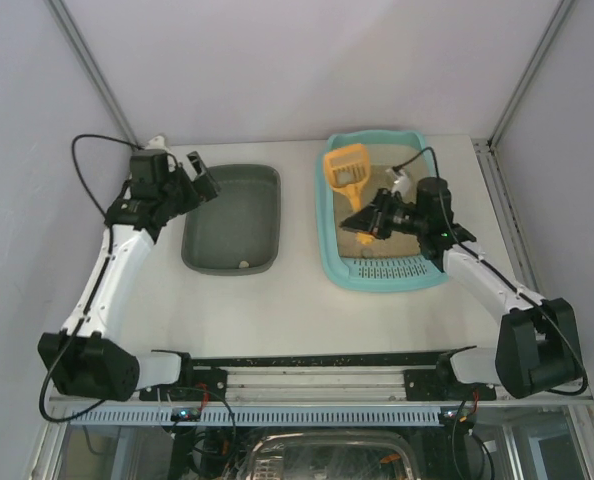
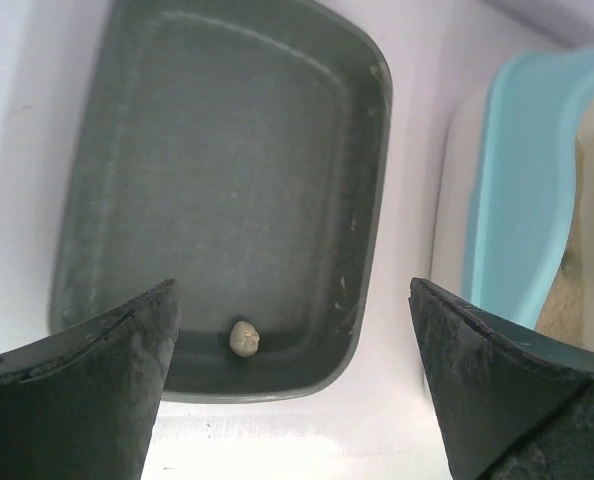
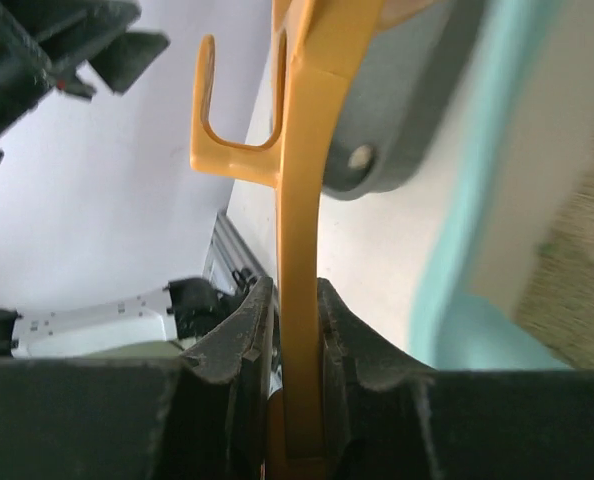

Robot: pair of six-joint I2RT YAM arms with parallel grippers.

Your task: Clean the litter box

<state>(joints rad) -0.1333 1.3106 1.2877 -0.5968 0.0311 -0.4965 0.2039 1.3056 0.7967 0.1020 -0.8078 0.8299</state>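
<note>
The light-teal litter box point(image 1: 329, 250) sits right of centre and holds beige litter point(image 1: 382, 172); a perforated strip point(image 1: 392, 270) runs along its near end. Above the litter hangs an orange scoop point(image 1: 347, 166), my right gripper point(image 1: 365, 220) shut on it. The right wrist view shows both fingers pressed against the scoop's handle point(image 3: 302, 200), next to the box's teal rim point(image 3: 467, 200). My left gripper point(image 1: 202, 182) hangs open and holds nothing, at the far left end of a dark grey-green tub point(image 1: 232, 215). A pale clump point(image 2: 244, 338) lies in the tub point(image 2: 227, 150).
Tub and litter box stand side by side on the white table point(image 1: 297, 300), a narrow gap between them. The litter box rim point(image 2: 522, 200) shows at the right of the left wrist view. Grey walls close in the back and sides. A rail point(image 1: 307, 365) runs along the near edge.
</note>
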